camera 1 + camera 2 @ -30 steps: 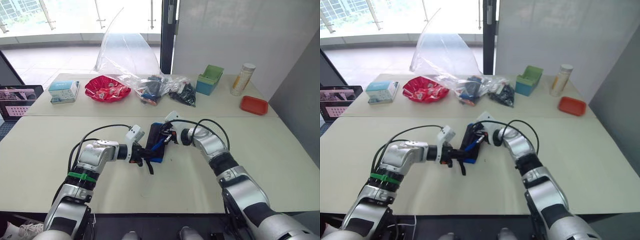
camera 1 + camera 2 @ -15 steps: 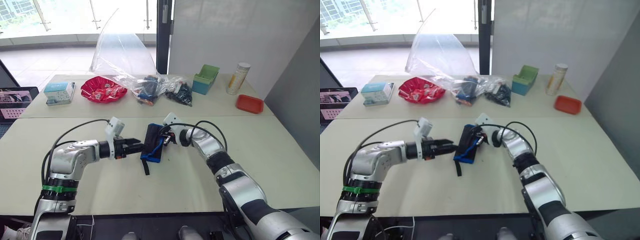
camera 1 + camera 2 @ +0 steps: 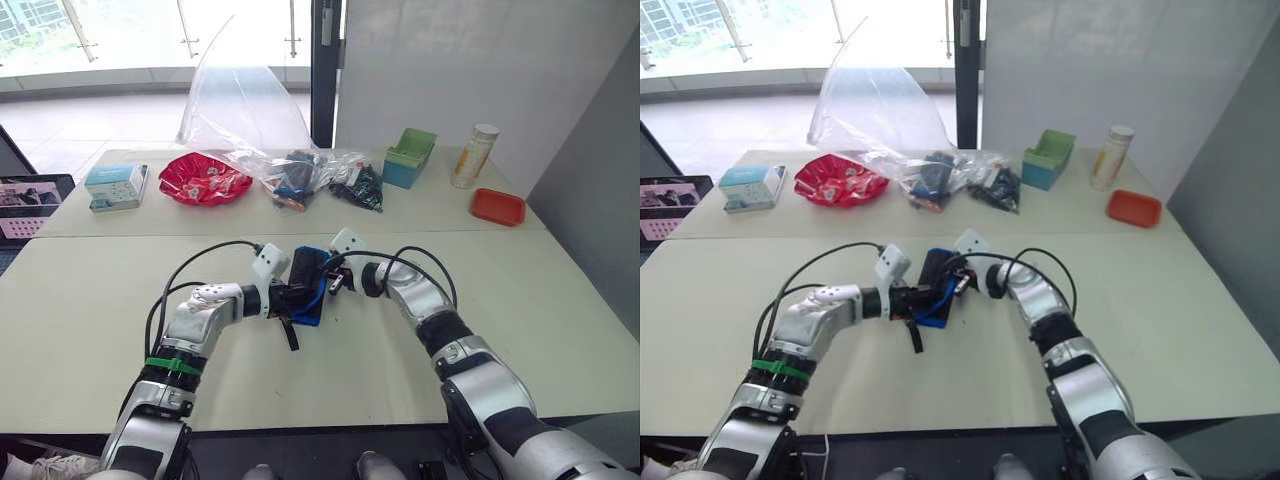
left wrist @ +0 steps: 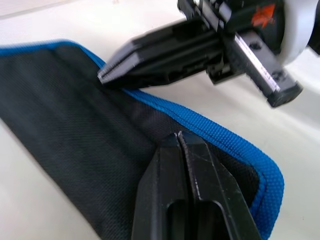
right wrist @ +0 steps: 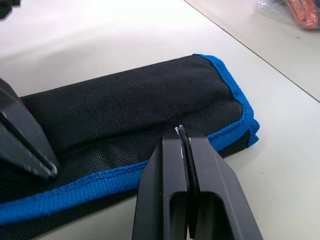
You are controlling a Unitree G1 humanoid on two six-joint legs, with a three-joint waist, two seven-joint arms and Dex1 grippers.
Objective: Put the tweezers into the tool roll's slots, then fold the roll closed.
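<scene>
pale cream table (image 3: 90, 300) beside a glazed wall, with a second table behind it carrying a crumpled clear plastic bag (image 3: 250, 120), a red foil bowl (image 3: 210, 180), a green open box (image 3: 412, 157), a pale cylindrical canister (image 3: 473, 156) and a small red tray (image 3: 498, 206). at the middle of the near table lies the bright blue-edged, black fabric tool roll (image 3: 307, 285), folded over, its black strap (image 3: 290, 333) trailing toward the robot. left end effector (image 4: 180, 136): fingers pressed together, tips resting on the roll's black fabric near its blue edging. right end effector (image 5: 179, 131): fingers closed, pinching the roll's black fabric at its other side.
</scene>
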